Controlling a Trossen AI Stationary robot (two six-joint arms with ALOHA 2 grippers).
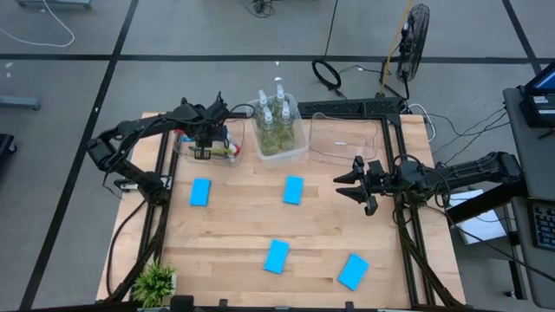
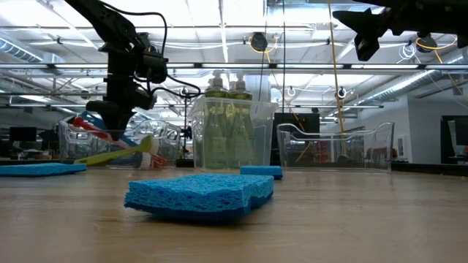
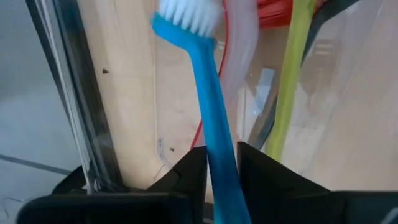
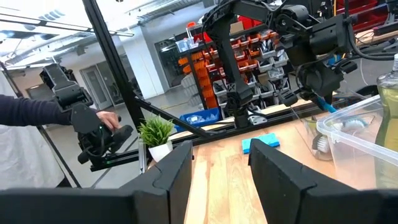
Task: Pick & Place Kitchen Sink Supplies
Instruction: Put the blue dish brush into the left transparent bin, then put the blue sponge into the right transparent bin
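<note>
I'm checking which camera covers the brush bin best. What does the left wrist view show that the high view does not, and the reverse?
Only the left wrist view shows the blue brush up close, white bristles away from the camera, its handle between the left claw fingers, with a yellow handle beside it inside the clear bin.

Only the high view shows four sponges on the table, the soap bottles in the middle bin, the empty third bin, the potted plant and the right claw hovering.

Both show the left claw at the brush bin.
</note>
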